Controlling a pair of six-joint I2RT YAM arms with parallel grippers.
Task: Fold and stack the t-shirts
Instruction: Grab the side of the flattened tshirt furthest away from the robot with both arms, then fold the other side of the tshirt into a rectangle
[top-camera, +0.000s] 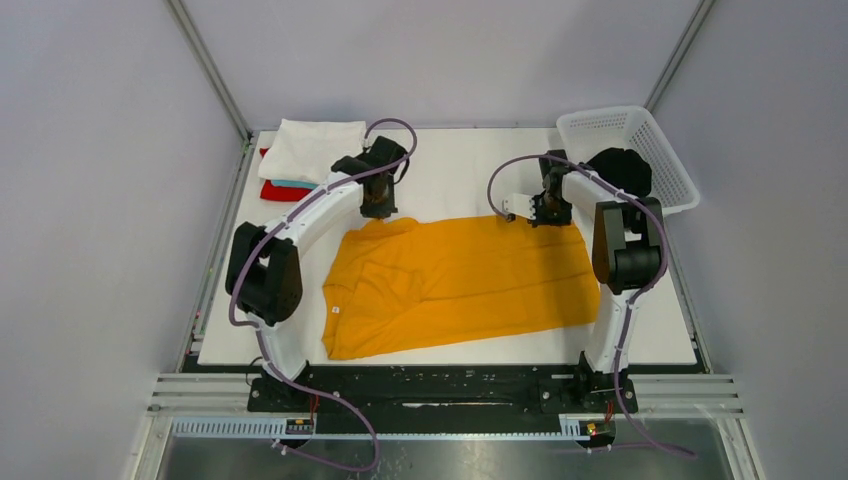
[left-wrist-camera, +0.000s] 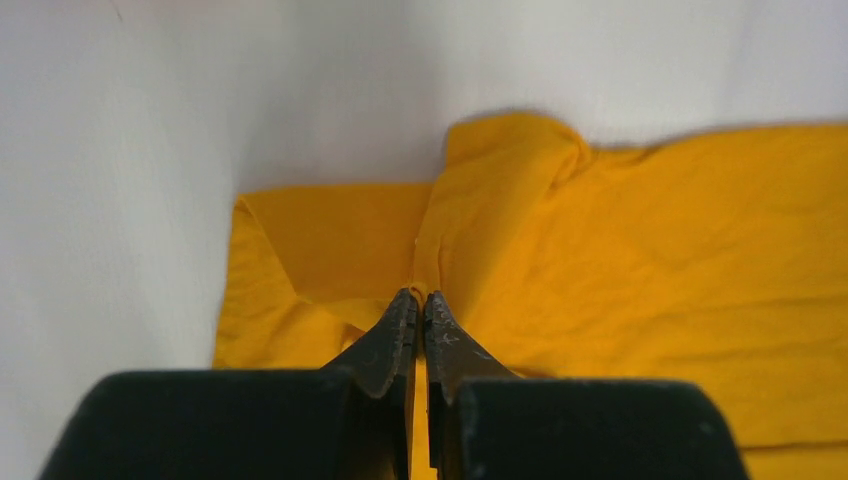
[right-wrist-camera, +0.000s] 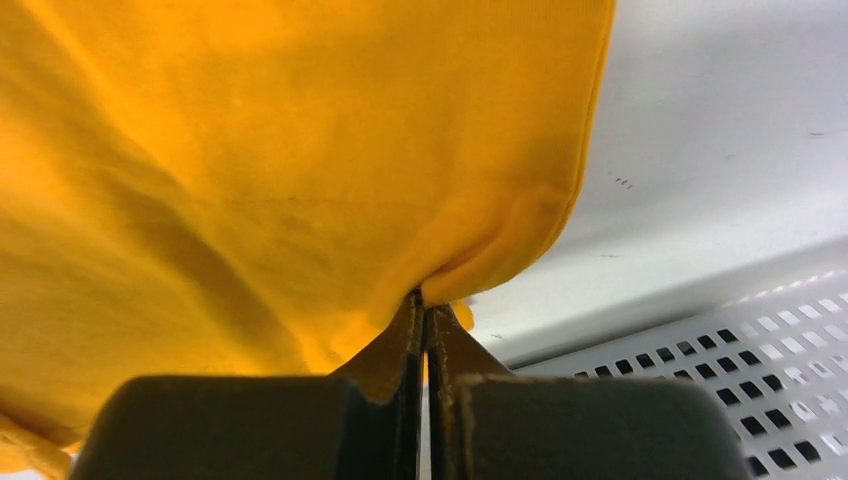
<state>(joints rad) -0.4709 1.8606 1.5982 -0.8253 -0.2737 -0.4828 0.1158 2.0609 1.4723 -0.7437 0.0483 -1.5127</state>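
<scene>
We are holding the mustard-yellow t-shirt (top-camera: 460, 285) with both tools at once. Our left gripper (left-wrist-camera: 420, 297) is pinching a raised ridge of the yellow cloth, its jaws standing all but closed with only the thin fold between them. Ahead of its tips the ridge is running up to a bunched corner at the shirt's far edge, and on either side of the tips the cloth is lying spread over the white table (top-camera: 450, 165).

Our right gripper (right-wrist-camera: 425, 300) is likewise clamping a gathered corner of the same shirt, jaws pressed together on the fabric. The cloth is draping away ahead of its tips and to their left, and the white lattice basket (right-wrist-camera: 700, 340) is sitting close on their right.

From above, we are seeing the shirt's far edge stretching between our two grippers, while the rest is lying behind them, toward our bases, with a small neck label (top-camera: 335, 309) showing at the near left. Beyond the left gripper and to its left, a white t-shirt (top-camera: 315, 148) is resting on a light-blue t-shirt (top-camera: 290, 184) and a red t-shirt (top-camera: 285, 192). A black t-shirt (top-camera: 620, 168) is sitting in the basket, beyond the right gripper.
</scene>
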